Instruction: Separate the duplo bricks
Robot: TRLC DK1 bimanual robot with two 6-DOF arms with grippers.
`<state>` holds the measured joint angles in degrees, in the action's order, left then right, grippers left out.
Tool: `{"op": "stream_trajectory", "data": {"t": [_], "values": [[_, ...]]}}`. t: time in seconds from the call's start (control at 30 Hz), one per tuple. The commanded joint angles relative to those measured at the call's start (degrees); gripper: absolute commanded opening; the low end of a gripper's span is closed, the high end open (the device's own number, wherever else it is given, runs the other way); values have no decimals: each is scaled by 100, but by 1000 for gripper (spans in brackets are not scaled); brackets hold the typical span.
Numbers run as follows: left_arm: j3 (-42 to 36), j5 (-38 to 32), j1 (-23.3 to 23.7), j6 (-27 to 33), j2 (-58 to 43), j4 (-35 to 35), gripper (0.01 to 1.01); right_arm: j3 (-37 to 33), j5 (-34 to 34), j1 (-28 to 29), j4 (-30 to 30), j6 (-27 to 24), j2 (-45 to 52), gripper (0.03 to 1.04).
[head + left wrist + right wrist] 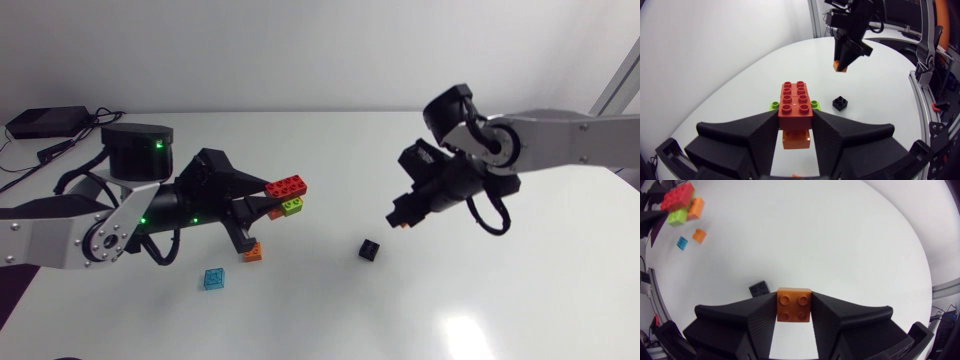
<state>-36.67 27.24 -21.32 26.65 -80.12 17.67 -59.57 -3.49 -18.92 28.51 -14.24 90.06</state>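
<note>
**A:** What is your right tool (794,316) carrying?

**B:** It is closed narrowly on an orange two-by-two brick (794,305). The brick is held above the surface (500,300), well apart from the stack (796,117).

**A:** And your left tool (796,131)?

**B:** It is clamped on that stack from both sides. There is a red two-by-four (796,100) on top, a lime brick (774,105) under it and a bottom orange brick (796,140).

**A:** Which step are you on?

**B:** As I judge it, one brick is off and wants setting down. After that you go in for the red one.

**A:** Is anything in the way?

**B:** The black brick (370,248) lies almost under your right tool, so lower onto a bare spot beside it. The loose orange brick (252,252) and the blue brick (214,278) lie near your left tool, out of the path.
</note>
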Motion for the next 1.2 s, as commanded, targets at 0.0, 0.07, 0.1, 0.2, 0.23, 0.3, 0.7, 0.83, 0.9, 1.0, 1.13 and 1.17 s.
{"op": "stream_trajectory", "data": {"t": [0.0, 0.07, 0.1, 0.2, 0.23, 0.3, 0.7, 0.83, 0.9, 1.0, 1.13, 1.17], "values": [[-192, 97, -30, -205, 181, -80, 274, 525, 138, 116, -417, -184, 38, 274], [-218, 150, -65, -213, 242, -194, 274, 807, 173, 134, -663, -228, 38, 274], [-218, 167, -65, -213, 277, -238, 274, 956, 261, 134, -821, -237, 38, 274], [-271, 404, -56, -205, 339, -449, 274, 1316, 410, 116, -1199, -316, 64, 274], [-280, 466, -39, -205, 348, -484, 274, 1387, 410, 108, -1260, -316, 73, 274], [-306, 615, -12, -205, 374, -625, 274, 1483, 428, 81, -1348, -316, 73, 274], [-350, 879, -91, -99, 532, -1038, 274, 1747, 445, -77, -1577, -360, 170, 413], [-385, 958, -135, -29, 532, -1152, 275, 1817, 375, -59, -1612, -457, 187, 605], [-412, 958, -206, 77, 497, -1257, 274, 1879, 331, -51, -1638, -501, 187, 734], [-464, 967, -320, 173, 435, -1336, 275, 1932, 217, 28, -1638, -615, 143, 852], [-640, 1116, -390, 428, 295, -1662, 275, 1958, -12, 257, -1612, -844, -147, 895], [-693, 1152, -417, 543, 260, -1793, 275, 1958, -91, 345, -1594, -967, -331, 895]]}}
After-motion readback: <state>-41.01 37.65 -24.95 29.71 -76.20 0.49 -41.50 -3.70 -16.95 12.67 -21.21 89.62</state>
